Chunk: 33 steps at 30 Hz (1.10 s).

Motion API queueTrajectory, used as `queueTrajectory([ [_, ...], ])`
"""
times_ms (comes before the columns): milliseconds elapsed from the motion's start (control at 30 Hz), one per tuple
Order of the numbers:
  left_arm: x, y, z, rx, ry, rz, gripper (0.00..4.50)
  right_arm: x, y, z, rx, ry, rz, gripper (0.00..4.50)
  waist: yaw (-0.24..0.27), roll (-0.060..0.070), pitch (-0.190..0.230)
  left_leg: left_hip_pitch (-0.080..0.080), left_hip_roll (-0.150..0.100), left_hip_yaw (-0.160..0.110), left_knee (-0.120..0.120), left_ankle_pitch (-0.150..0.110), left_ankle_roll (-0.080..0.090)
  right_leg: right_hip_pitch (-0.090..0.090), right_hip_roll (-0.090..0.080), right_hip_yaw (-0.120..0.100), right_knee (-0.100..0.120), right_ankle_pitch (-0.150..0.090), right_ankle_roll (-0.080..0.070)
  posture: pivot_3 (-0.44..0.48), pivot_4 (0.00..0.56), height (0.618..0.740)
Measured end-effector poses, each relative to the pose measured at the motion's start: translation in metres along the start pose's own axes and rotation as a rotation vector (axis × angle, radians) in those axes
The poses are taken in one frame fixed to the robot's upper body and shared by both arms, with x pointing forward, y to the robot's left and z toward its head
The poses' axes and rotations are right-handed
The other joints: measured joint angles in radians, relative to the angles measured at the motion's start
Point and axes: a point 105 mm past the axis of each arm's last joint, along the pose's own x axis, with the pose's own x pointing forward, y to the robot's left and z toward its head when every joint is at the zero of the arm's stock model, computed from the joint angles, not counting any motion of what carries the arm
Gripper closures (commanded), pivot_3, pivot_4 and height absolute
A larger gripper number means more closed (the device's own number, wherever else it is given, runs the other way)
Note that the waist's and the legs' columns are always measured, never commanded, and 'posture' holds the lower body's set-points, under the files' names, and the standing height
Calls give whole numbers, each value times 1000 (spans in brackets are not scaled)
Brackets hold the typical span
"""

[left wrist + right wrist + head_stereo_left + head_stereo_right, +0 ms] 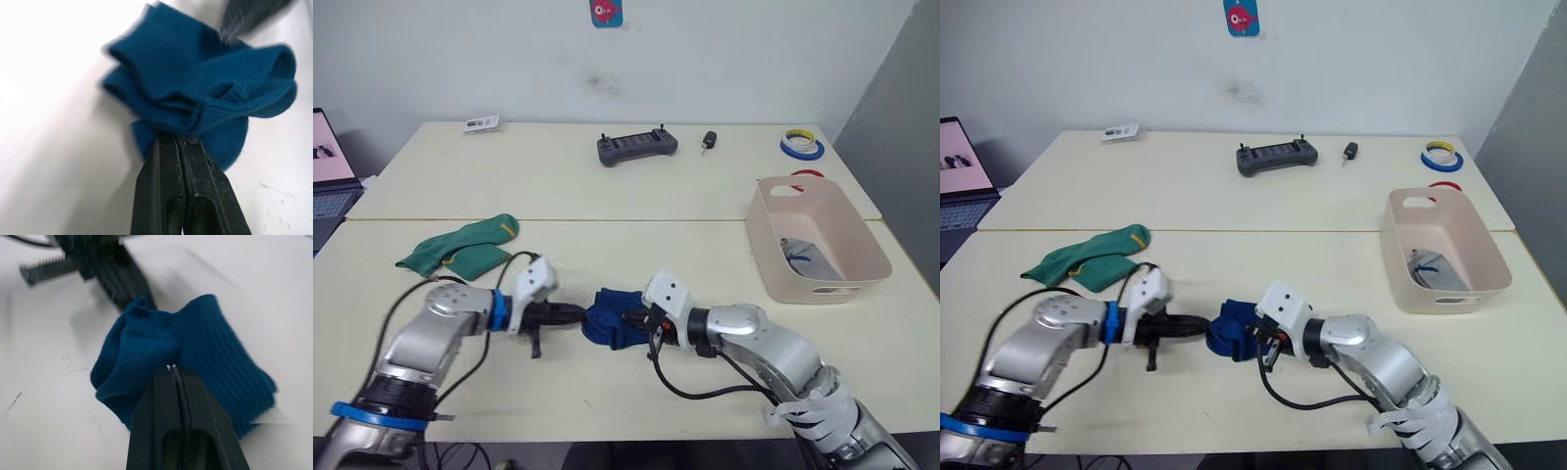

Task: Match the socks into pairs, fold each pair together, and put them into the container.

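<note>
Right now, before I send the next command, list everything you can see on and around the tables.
blue socks: bundle, royal blue, near table, pinched from both sides by the grippers
green socks: heap, green with yellow mark, near table, robot's left
grey sock: light grey with blue trim, inside the container
container: one, pale pink, right end of near table
controller: one, dark grey, far table
key fob: one, black, right of controller
tape rolls: blue, yellow-white, plus a red one behind the tub
card: one, white, far left
laptop: one, left edge
left gripper: shut on socks
right gripper: shut on socks
</note>
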Motion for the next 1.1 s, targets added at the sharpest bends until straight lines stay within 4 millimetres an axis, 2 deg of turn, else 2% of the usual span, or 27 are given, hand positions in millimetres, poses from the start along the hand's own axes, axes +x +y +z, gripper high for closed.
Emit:
queueTrajectory([
  [100,-20,12,30,58,-41,42,4500,8,4,-2,-3,-1,44,4473,2,0,0,0,-1,0,0,0,0,1,0,-1,0,0,0,0,150,740],
  [167,-22,13,43,86,-66,38,4500,15,8,-3,-6,0,71,4473,2,0,0,0,-1,1,0,0,0,1,0,0,-1,0,0,0,150,740],
  [233,-16,8,49,97,-79,3,4500,21,11,-6,-9,9,88,4473,1,0,0,0,-1,2,0,0,0,1,0,1,-1,0,0,0,150,740],
  [333,8,-9,52,112,-97,-86,4500,27,7,-11,-52,37,83,4473,2,0,0,0,-1,2,1,0,0,1,0,1,-1,0,0,0,150,740],
  [433,29,-23,48,124,-97,-149,4500,25,6,-10,-76,37,71,4473,2,0,0,0,0,1,1,0,0,0,0,0,0,0,0,0,150,740],
  [533,41,-31,39,142,-83,-167,4500,10,5,-7,-97,33,51,4473,2,0,0,-1,0,1,1,0,0,0,0,0,0,0,0,0,150,740],
  [633,42,-23,34,177,-77,-117,4500,-8,-1,5,-101,3,18,4473,1,0,0,0,0,1,1,0,0,0,0,1,0,0,0,0,150,740],
  [733,41,-14,28,168,-69,-74,4500,-19,-10,15,-103,-33,-35,4473,1,0,0,0,0,0,0,0,0,0,0,0,0,0,0,0,150,740],
  [833,41,-9,21,171,-50,-56,4500,-18,-18,17,-82,-50,-84,4473,1,0,0,0,-1,1,0,0,0,0,0,1,0,0,0,0,150,740],
  [933,45,-6,5,160,-9,-41,4500,-8,-21,9,-55,-38,-98,4473,1,0,0,0,-1,1,0,0,0,0,0,1,0,0,0,0,150,740],
  [1100,54,-3,0,169,-9,-10,4500,6,-29,-18,-31,33,-141,4473,3,0,0,0,-1,1,1,0,0,1,-1,1,0,0,0,0,150,740],
])
